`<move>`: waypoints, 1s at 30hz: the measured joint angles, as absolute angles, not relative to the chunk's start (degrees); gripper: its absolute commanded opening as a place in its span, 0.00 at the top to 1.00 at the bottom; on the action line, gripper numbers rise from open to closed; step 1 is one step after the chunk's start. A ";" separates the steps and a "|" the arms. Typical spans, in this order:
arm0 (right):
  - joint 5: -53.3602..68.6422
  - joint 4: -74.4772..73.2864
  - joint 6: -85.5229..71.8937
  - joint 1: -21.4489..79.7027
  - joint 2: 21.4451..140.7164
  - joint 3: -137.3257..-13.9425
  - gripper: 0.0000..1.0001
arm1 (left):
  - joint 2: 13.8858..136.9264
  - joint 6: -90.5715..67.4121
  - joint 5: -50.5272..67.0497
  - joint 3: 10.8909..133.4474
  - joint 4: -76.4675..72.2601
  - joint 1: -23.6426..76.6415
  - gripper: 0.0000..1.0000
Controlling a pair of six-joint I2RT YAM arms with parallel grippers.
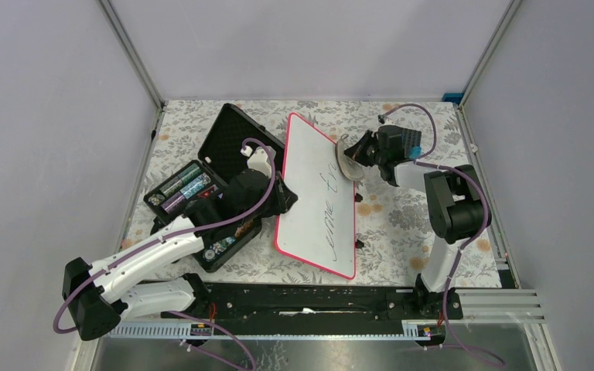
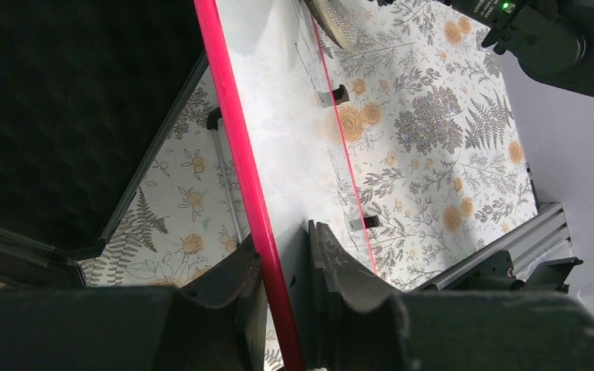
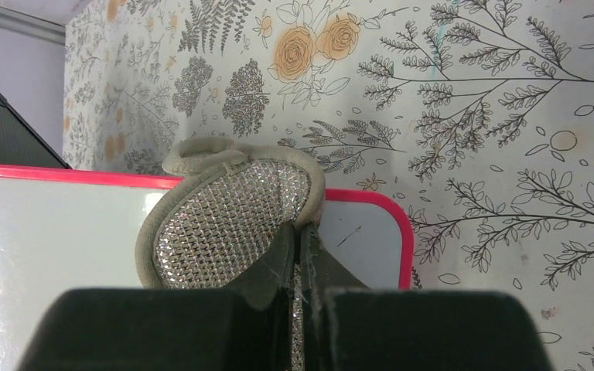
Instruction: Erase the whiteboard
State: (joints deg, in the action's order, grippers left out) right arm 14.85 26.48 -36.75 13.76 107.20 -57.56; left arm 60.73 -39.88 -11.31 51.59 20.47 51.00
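The whiteboard [image 1: 317,197], white with a red-pink rim, lies tilted on the floral table with black handwriting [image 1: 330,202] along its right half. My left gripper [image 1: 281,193] holds its left edge; in the left wrist view the red rim [image 2: 236,131] runs between the jaws of the left gripper [image 2: 286,263], which press close on both sides. My right gripper [image 1: 356,157] is shut on a round sparkly mesh pad [image 1: 347,164] with a beige border. The pad [image 3: 228,216] rests against the whiteboard [image 3: 46,247] near its far right corner, just ahead of the right gripper [image 3: 298,243].
An open black foam-lined case [image 1: 228,143] sits left of the board, its tray holding rows of colourful round chips. Its foam lid [image 2: 62,100] fills the left of the left wrist view. Small black clips [image 2: 340,94] stand at the board's right edge. Enclosure walls surround the table; a metal rail [image 1: 495,301] runs along the front.
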 measured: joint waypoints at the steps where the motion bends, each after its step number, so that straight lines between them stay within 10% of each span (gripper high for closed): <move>1: 14.61 26.24 -36.71 13.98 107.20 -57.71 1.00 | 60.73 -39.83 -11.31 51.59 20.49 51.00 1.00; 16: 11.84 24.51 -34.61 30.39 90.85 -56.45 1.00 | 61.21 -38.54 -11.16 51.64 20.69 50.94 1.00; 30: 18.90 26.28 -37.06 14.68 96.73 -44.88 1.00 | 60.95 -38.54 -11.18 51.64 20.47 50.83 1.00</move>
State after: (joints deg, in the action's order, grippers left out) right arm 18.90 26.28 -37.06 14.68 96.73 -44.88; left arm 60.95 -38.54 -11.18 51.64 20.47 50.83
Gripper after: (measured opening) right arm 0.028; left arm 0.230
